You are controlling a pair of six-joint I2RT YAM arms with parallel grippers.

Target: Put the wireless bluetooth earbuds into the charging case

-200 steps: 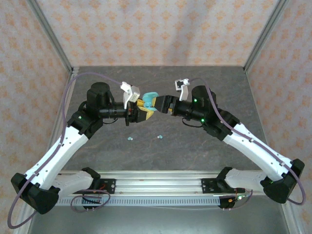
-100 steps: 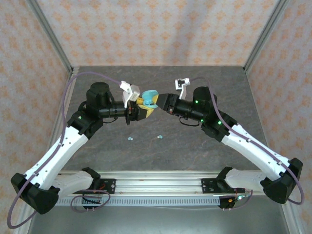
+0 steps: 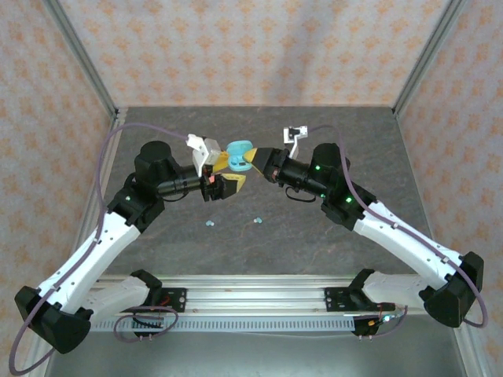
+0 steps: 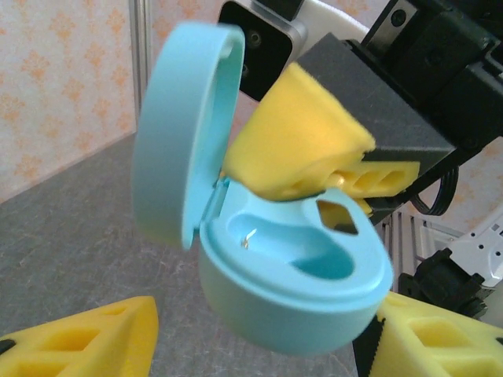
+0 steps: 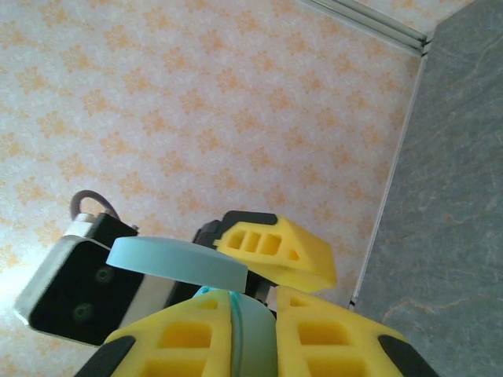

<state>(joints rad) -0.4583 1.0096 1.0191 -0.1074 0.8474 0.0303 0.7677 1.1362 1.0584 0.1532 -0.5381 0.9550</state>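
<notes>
Top external: right hand (image 3: 251,157) clamps charging case (image 3: 240,148), earbuds (image 3: 210,222) well apart.

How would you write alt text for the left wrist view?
An open, empty light-teal charging case, lid swung up, is gripped from behind by the right pincer. The left pincer sits open below it.

My left arm (image 3: 94,251) and right arm (image 3: 409,239) carry white link shells, black joint housings and black bases; one mauve cable (image 3: 118,133) runs along each; my fingers (image 5: 189,334) are yellow wedges with cut-out windows
</notes>
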